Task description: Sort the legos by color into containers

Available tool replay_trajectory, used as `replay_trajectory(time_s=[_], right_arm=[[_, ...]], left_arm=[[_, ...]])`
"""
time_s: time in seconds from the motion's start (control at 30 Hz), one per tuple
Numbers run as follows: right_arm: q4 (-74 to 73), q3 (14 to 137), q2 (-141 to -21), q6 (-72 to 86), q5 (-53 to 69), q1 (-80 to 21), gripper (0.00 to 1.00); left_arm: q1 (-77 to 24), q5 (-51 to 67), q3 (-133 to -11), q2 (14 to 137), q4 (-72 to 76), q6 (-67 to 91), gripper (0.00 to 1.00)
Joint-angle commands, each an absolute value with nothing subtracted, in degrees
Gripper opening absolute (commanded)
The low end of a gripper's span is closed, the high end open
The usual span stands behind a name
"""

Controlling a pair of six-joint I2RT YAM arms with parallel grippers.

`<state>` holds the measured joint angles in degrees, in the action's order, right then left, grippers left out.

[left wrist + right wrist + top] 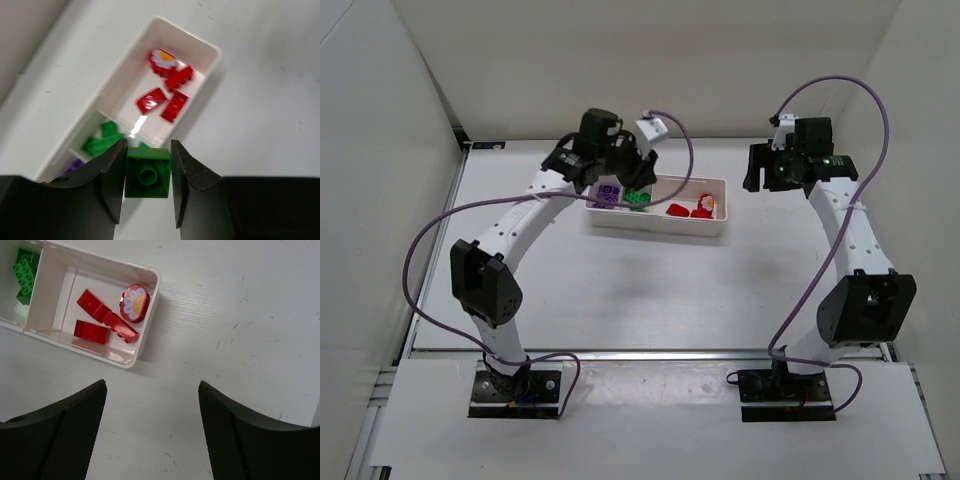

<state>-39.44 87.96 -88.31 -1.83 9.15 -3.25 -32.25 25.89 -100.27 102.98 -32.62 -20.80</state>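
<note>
The white tray (658, 226) lies at the back middle of the table. Its left compartment holds purple legos (610, 195), the middle one green legos (638, 199), the right one red legos (678, 210) and a red flower piece (706, 205). My left gripper (148, 150) is shut on a green lego (147, 172), held above the tray's near edge by the middle compartment; it hangs over the tray's left half (620, 170). My right gripper (152, 390) is open and empty, above bare table right of the tray (142, 347); it also shows from above (772, 170).
White walls enclose the table on the left, back and right. A purple cable loops from each arm. The table's metal front edge (640, 352) runs in front of the arm bases.
</note>
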Motion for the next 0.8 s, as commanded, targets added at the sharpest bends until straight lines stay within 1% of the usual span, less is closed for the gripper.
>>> replay_trajectory(time_s=[0.0,0.17,0.33,0.57,0.77], right_arm=[[-37.53,90.96,-90.08,-3.07,11.16,-4.13,0.77],[-38.15,93.95,-92.63,-3.87,11.34,-4.31,0.77],[-38.06,94.39,-93.95,-3.6,11.16,-4.39,0.77],[-37.88,95.18,-95.36,-3.52,10.28,-4.4,0.78],[-37.71,95.27,-96.33,-3.96,9.93,-4.48,0.78]], left_arm=[[-28.05,24.18,-104.32,104.14,-37.18,-18.55,0.22],[-22.25,24.17,-110.11,112.58,-38.05,-17.49,0.21],[-20.04,26.54,-115.83,120.31,-39.46,-16.96,0.2],[-20.21,29.27,-122.95,128.57,-40.34,-15.38,0.19],[-21.18,29.71,-125.16,130.78,-40.61,-15.38,0.2]])
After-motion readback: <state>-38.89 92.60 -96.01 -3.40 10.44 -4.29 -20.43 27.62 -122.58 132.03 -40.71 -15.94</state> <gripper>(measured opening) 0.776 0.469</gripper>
